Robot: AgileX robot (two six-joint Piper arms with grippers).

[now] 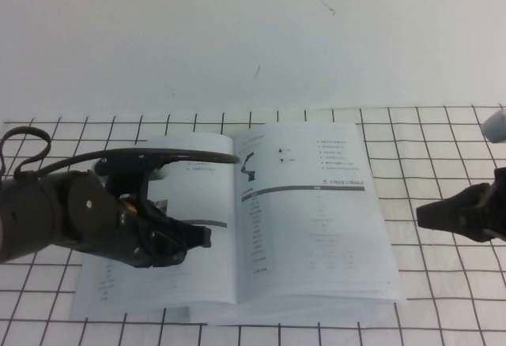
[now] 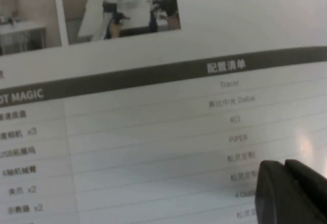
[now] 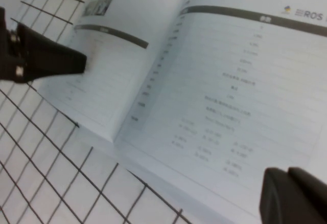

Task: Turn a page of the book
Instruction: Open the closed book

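Note:
The book (image 1: 158,283) lies open and flat on the gridded mat. Its right-hand leaf is the page (image 1: 316,220), with a small black robot arm printed at the top and a grey bar below; it also shows in the right wrist view (image 3: 245,81). My left gripper (image 1: 207,237) is shut and empty, low over the left-hand leaf (image 2: 153,132) near the spine; its tips (image 2: 283,165) sit just above the printed table. My right gripper (image 1: 421,216) is shut and empty, just off the page's outer edge, with its tips (image 3: 286,172) by the page's lower corner.
A white part of my right arm shows at the far right, above the mat. A black cable loop (image 1: 24,148) rises beside my left arm. My left gripper also shows as a dark wedge in the right wrist view (image 3: 51,58).

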